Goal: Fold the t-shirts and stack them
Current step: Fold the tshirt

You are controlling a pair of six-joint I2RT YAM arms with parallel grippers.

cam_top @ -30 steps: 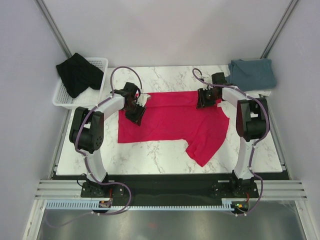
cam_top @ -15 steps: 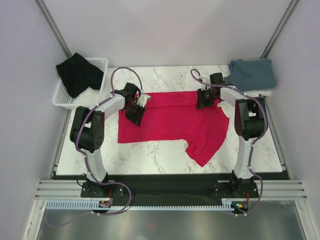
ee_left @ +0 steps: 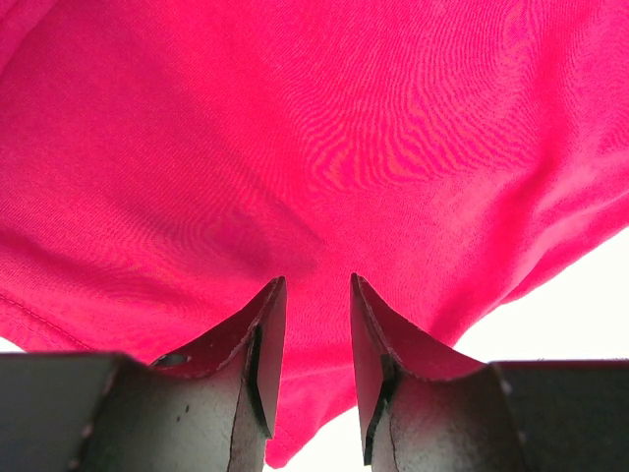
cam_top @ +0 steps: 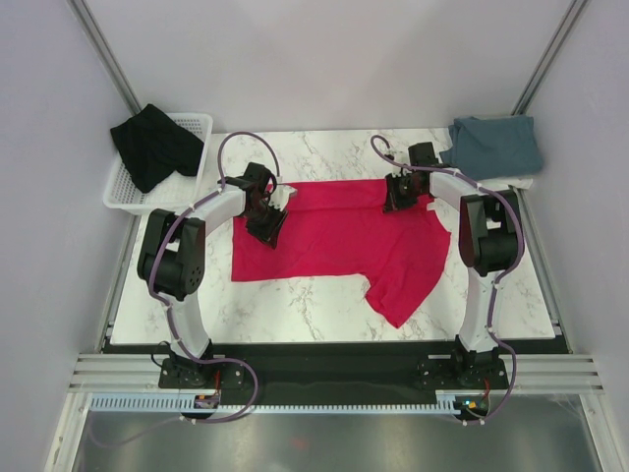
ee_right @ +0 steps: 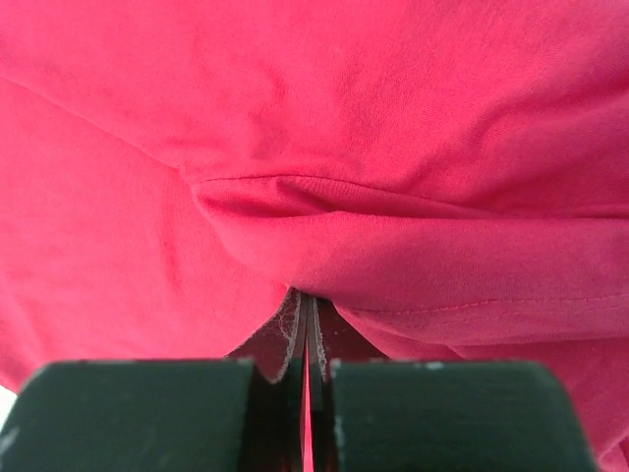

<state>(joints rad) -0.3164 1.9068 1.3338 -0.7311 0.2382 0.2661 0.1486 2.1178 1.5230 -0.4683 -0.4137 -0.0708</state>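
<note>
The red t-shirt (cam_top: 339, 241) lies spread on the marble table (cam_top: 295, 305), one sleeve hanging toward the front right. My left gripper (cam_top: 268, 228) is over the shirt's left part; in the left wrist view (ee_left: 316, 282) its jaws stand open with red cloth (ee_left: 324, 128) beneath them. My right gripper (cam_top: 397, 200) is at the shirt's far right edge; in the right wrist view (ee_right: 309, 297) it is shut on a fold of the red cloth (ee_right: 393, 256). The black t-shirt (cam_top: 152, 146) hangs over the basket. The blue-grey t-shirt (cam_top: 496, 145) lies folded at the far right corner.
A white wire basket (cam_top: 200, 124) stands at the far left beside the table. Grey walls and metal frame posts close in the table on three sides. A black rail runs along the near edge.
My right gripper has shifted slightly toward the far left with the cloth in it. The left arm has not visibly moved.
</note>
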